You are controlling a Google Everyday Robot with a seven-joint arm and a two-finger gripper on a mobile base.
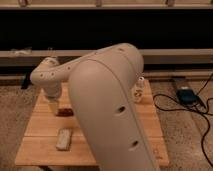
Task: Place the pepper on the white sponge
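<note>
Risk came first in the camera view. My end effector [53, 110] hung low over the desk [40, 127], just left of the pepper [65, 112]. I could not tell whether the two were touching. The pepper lay flat on the wood, not yet lifted. By my judgement, a descent off to one side would nudge it and send it rolling, and its glossy, tapered skin could slip out of a poor pinch. The sponge [64, 138] lay apart from the pepper, nearer the front edge and almost straight below it in the picture. It was a small target, so a release that was off-centre or too high would likely let the pepper roll off onto the desk. My arm [110, 110] filled the middle of the view and hid most of the desk's right half, so a wide swing might clip something I could not see.

As for the end effector itself, I could not tell how far open it was. Nothing showed it holding anything.
</note>
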